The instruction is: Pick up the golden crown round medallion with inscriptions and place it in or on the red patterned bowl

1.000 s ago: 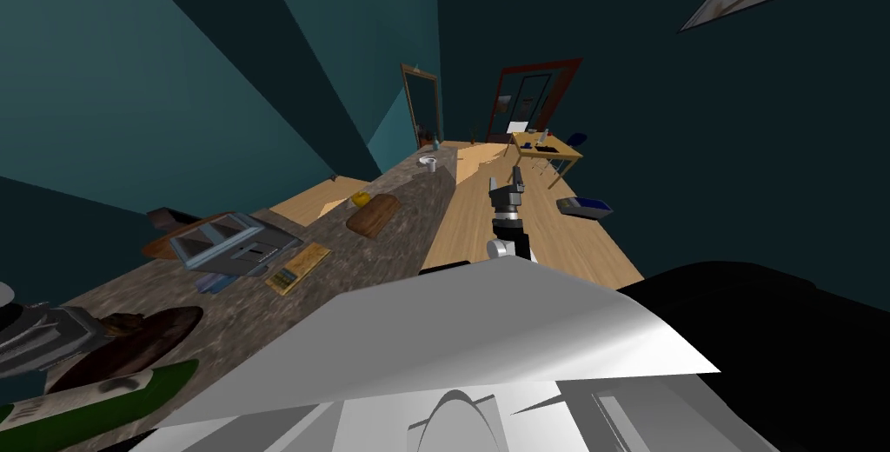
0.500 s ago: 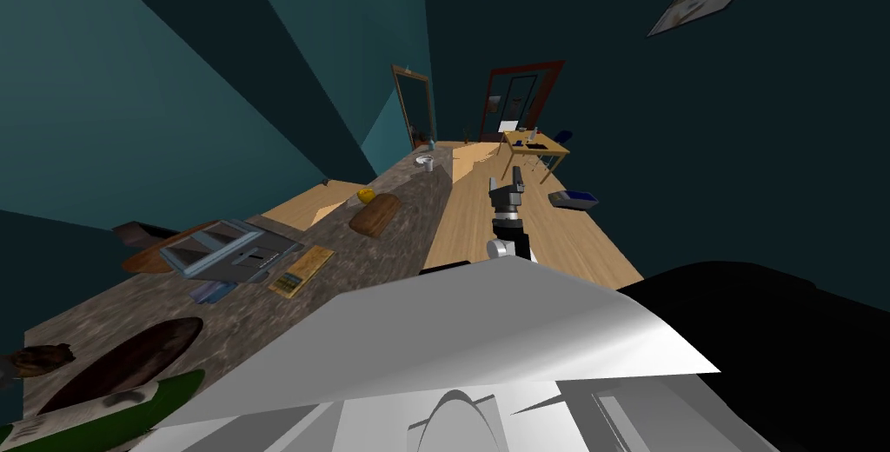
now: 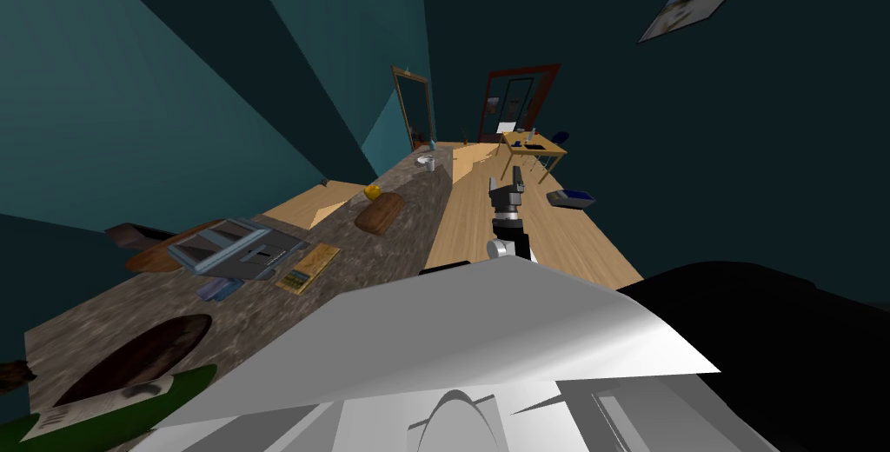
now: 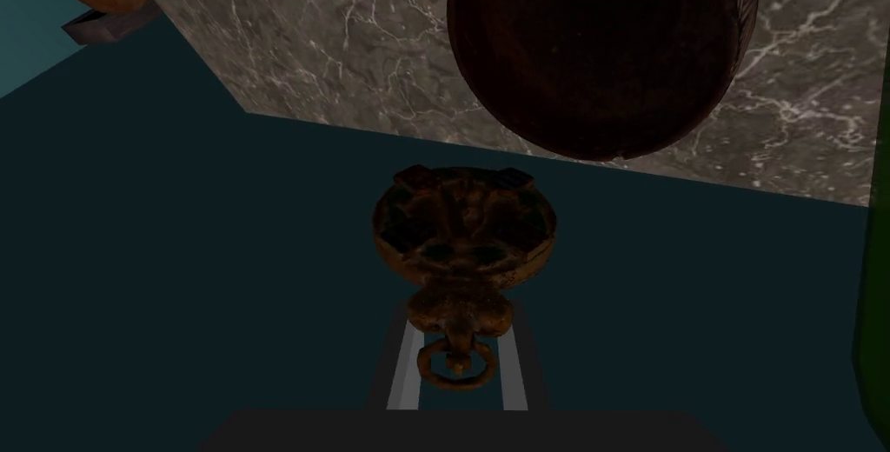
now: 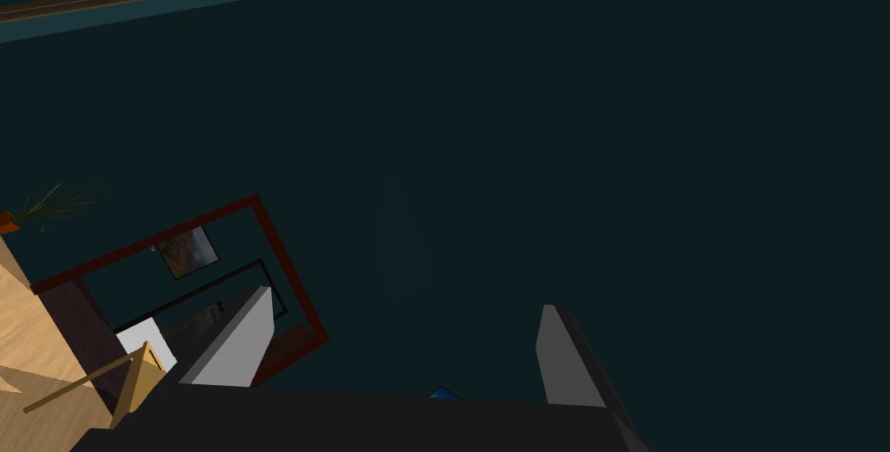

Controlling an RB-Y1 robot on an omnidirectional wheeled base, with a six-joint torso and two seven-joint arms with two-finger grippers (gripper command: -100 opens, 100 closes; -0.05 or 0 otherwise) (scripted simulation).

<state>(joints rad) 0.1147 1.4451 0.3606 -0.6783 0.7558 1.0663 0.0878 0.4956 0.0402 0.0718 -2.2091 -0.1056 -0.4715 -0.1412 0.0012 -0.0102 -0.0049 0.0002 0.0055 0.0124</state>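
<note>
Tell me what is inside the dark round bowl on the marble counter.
Nothing that I can see: the bowl is bare and dark inside, its far rim out of frame. The medallion is clamped in the left gripper, short of the marble counter, not in the bowl.

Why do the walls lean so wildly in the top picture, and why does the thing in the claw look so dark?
Head view: the wide lens splays the walls and slants the marble counter; that tilt is the camera's. Left wrist view: dim light leaves the medallion, held by the left gripper, dark brown, and the bowl nearly black, while the counter looks paler.
</note>
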